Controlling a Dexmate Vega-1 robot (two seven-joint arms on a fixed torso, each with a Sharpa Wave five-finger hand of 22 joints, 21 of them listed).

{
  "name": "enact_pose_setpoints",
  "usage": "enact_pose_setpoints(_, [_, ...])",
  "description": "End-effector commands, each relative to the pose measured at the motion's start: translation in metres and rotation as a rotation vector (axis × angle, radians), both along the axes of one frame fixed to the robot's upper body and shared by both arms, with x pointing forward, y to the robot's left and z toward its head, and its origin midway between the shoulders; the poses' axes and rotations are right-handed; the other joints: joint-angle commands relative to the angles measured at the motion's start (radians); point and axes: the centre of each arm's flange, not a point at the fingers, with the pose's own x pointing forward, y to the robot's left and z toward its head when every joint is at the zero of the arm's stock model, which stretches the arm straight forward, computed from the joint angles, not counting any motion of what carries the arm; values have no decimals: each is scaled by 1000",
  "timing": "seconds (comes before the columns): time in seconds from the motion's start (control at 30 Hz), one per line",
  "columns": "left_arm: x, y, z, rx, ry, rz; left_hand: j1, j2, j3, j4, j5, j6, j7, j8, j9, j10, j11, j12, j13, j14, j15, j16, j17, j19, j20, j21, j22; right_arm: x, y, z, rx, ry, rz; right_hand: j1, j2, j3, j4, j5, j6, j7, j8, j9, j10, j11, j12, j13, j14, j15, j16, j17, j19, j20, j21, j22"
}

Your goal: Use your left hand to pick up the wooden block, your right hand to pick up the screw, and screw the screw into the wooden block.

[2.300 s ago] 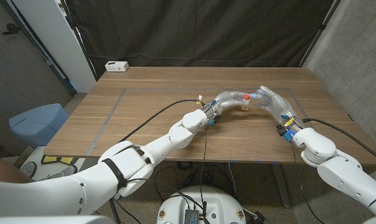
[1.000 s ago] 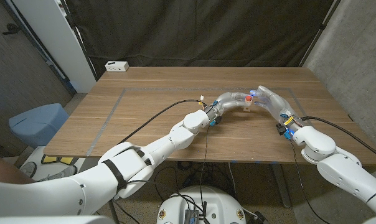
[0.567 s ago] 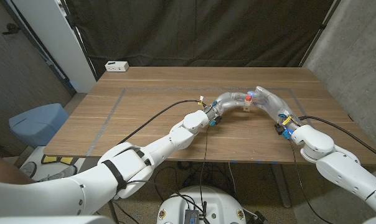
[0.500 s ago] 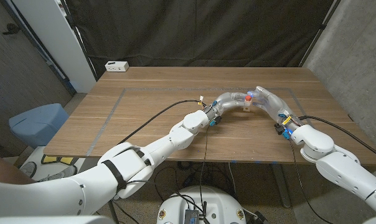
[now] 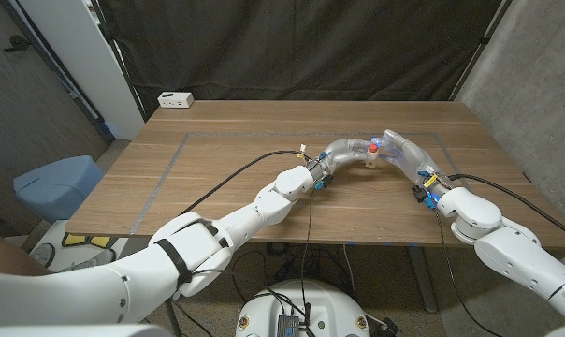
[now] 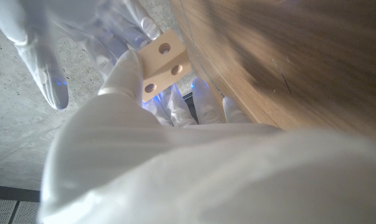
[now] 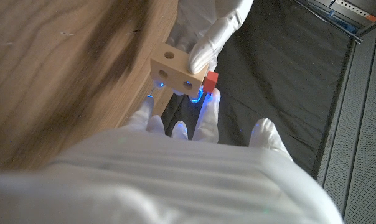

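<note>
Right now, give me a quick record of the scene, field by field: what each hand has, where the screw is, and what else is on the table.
left hand: holds the wooden block above the table
right hand: fingertips on the red-headed screw
screw: at one end of the block
block holes: several visible, empty
far left corner: white power strip

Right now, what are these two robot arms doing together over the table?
The left robot hand holds a small wooden block with holes above the wooden table. The right robot hand meets it from the other side, its fingers on a red screw at the block's end. They appear to be driving the screw in; how deep it sits cannot be told.
</note>
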Motion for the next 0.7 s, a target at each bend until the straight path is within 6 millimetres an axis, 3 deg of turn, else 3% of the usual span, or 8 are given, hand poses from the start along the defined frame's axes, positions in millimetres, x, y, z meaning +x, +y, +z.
enact_pose_setpoints(0.03, [2,-1,3,6,-3,-3,-46,59,58,49,6,94,59,7,5,19,-9,56,100,10,-76,4,5,11,-2,6,2,2,-2,-1,8,5,-4,-2,3,-2,1,7,16,1,6,2,11,-2,6,3,3,-1,4,3,1,0,7,4])
enact_pose_setpoints(0.7, [7,0,5,4,7,-5,-44,59,58,48,6,94,59,7,5,20,-9,57,101,9,-76,4,5,11,-2,5,2,1,-3,1,13,8,-30,-4,6,-2,1,9,56,9,16,4,36,6,12,4,16,3,10,2,6,1,10,4])
